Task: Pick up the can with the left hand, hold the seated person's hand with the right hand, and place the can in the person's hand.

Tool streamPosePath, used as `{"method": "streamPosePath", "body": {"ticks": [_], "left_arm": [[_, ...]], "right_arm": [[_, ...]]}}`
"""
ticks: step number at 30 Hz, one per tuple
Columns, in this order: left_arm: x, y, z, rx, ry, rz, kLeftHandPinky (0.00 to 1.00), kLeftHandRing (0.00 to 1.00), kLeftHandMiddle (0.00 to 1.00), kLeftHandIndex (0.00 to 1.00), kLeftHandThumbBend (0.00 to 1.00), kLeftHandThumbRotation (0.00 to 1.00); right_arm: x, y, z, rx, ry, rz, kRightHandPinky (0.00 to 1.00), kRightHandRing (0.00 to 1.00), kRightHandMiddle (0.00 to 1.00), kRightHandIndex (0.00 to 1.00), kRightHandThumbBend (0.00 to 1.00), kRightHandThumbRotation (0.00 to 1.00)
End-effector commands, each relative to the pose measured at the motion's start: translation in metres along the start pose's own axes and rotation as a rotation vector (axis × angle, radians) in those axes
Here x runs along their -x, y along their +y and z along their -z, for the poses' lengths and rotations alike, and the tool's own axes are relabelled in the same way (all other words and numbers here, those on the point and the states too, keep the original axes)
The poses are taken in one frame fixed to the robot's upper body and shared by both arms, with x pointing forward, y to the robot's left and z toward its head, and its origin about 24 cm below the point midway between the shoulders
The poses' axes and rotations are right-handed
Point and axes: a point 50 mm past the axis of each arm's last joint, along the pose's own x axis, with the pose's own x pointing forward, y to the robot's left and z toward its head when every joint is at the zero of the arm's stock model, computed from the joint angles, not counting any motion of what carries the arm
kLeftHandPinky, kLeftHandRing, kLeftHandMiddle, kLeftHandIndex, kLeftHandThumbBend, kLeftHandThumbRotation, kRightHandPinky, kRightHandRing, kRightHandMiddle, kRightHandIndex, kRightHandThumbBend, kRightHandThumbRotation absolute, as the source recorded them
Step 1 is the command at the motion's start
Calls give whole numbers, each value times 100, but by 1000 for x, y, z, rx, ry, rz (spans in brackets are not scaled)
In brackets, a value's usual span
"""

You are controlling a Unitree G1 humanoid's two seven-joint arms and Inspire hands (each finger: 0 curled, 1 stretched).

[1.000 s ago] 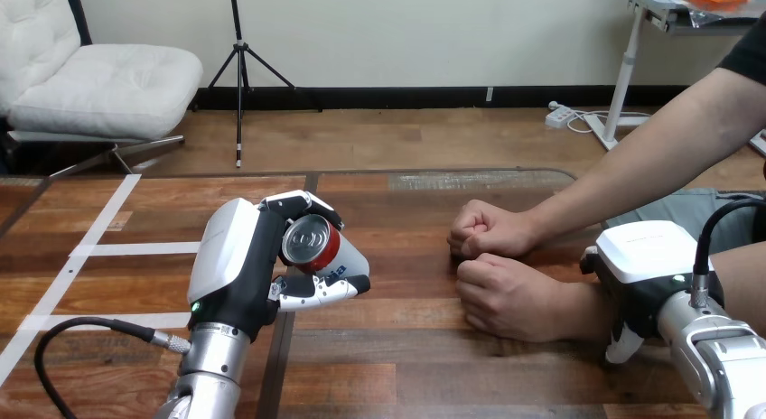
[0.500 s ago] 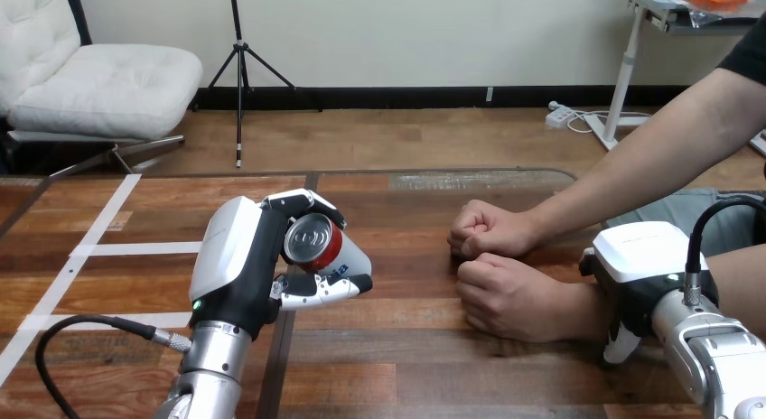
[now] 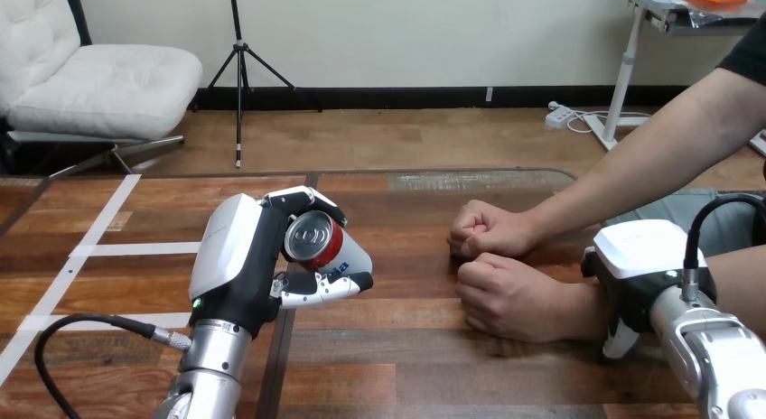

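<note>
Ok, surface first: you've got a glossy brown plank table [image 3: 406, 356] w/ a dark seam [image 3: 280, 347] running front to back just beside the robot's left forearm [image 3: 212, 365]. White tape strips [image 3: 135, 248] cross the table's left part. A pale patch [image 3: 479, 179] sits near the far edge.

The can [image 3: 316, 242] is in the left robot hand [image 3: 228, 252], off the table, left of centre. It's tipped on its side w/ the silver top facing you. The body is red, going white toward the far end. The fingers [image 3: 298, 200] curl over it and the thumb [image 3: 321, 287] wraps underneath, so it's a closed hold round the can.

Labels: there's some blue print on the white part just above the thumb. It's small and partly covered, so you can't read it.

The person's arms come in from the right side. Both hands are fists on the table, right of centre: the far hand [image 3: 488, 229] and the near hand [image 3: 506, 297], just beside each other and well apart from the can.

The right robot hand [image 3: 646, 256] sits against the near hand's wrist, white back shell up. You can't tell whether it grips that wrist.
</note>
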Motion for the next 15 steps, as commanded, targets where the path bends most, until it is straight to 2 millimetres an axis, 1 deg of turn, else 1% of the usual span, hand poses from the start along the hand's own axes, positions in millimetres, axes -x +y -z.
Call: {"method": "streamPosePath", "body": {"ticks": [1,9,10,15], "left_arm": [[-16,19,-17,-9,-93,-75,34,40,48,50,68,0],[-16,19,-17,-9,-93,-78,34,40,48,50,68,0],[-16,19,-17,-10,-92,-78,34,40,48,50,68,0],[-16,19,-17,-10,-94,-79,34,40,48,50,68,0]], "right_arm": [[-11,-20,-2,8,3,64,69,73,76,74,77,6],[-16,-18,-3,24,-6,54,55,61,66,66,74,1],[-17,-18,-3,27,-8,54,52,59,63,65,74,1],[-20,-17,-3,33,-6,34,47,54,60,63,74,0]]}}
